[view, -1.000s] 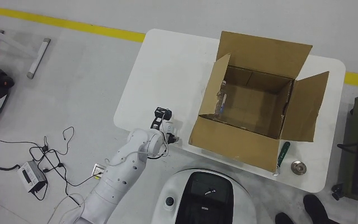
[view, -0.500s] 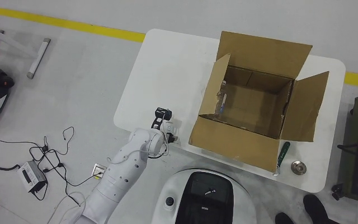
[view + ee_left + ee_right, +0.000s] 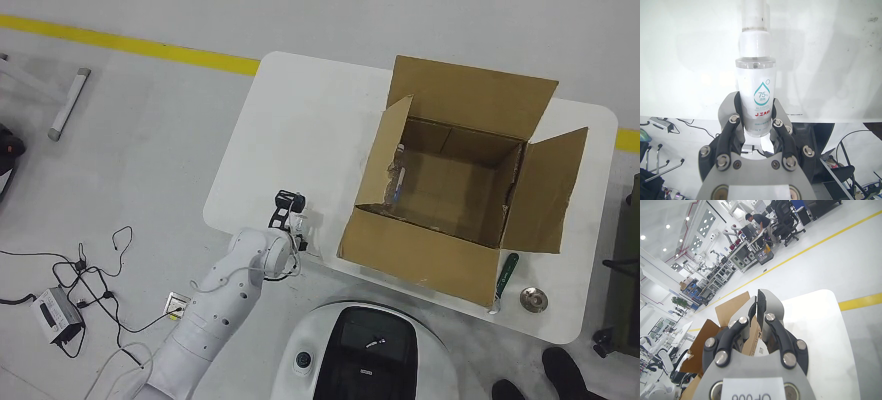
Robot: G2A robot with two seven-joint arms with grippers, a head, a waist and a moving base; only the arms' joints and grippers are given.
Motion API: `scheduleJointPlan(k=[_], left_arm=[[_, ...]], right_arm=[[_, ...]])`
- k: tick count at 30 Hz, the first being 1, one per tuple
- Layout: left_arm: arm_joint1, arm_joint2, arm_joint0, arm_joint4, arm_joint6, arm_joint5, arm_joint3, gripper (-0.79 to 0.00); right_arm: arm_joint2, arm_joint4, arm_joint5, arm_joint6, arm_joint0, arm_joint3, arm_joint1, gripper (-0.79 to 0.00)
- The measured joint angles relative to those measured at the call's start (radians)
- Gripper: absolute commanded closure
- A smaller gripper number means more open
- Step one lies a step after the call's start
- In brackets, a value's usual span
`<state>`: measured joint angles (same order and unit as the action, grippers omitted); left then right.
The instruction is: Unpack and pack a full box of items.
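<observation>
I had the left claw (image 3: 755,107) pinching a smooth, cylindrical clear-plastic bottle (image 3: 756,85) at the glossy white table's (image 3: 300,120) near edge, near the open cardboard box (image 3: 420,258), while the right claw (image 3: 756,306) had its ribbed black pads pressed together.

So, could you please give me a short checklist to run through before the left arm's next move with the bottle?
1. Grip: left gripper shut on the bottle: ok.
2. Bottle's cap on: ok.
3. Flaps of the box folded open: ok.
4. Box emptied: not ok, an item leans on its inner wall.
5. Other arm free: right gripper shut on nothing: ok.
6. Gap between bottle and table: cannot tell.
</observation>
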<state>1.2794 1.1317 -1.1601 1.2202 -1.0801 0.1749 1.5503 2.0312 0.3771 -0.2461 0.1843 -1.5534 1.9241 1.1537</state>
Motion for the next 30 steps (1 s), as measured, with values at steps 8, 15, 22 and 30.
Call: scheduleJointPlan(k=[8,15,22,30], left_arm=[[-0.017,0.099,-0.037,0.052,-0.048,0.027,0.172,0.0],[-0.03,0.246,-0.031,0.025,-0.082,0.058,0.378,0.0],[-0.021,0.295,0.099,-0.195,-0.039,0.032,0.484,0.0],[-0.008,0.227,0.243,-0.446,-0.015,-0.038,0.455,0.0]], right_arm=[[-0.017,0.0,0.004,-0.001,0.008,0.005,0.0,-0.055],[-0.034,0.007,0.005,-0.011,0.015,0.001,0.001,0.0],[-0.051,0.029,0.003,-0.023,0.015,-0.008,0.002,0.0],[-0.062,0.04,0.016,-0.036,0.015,-0.006,0.004,0.0]])
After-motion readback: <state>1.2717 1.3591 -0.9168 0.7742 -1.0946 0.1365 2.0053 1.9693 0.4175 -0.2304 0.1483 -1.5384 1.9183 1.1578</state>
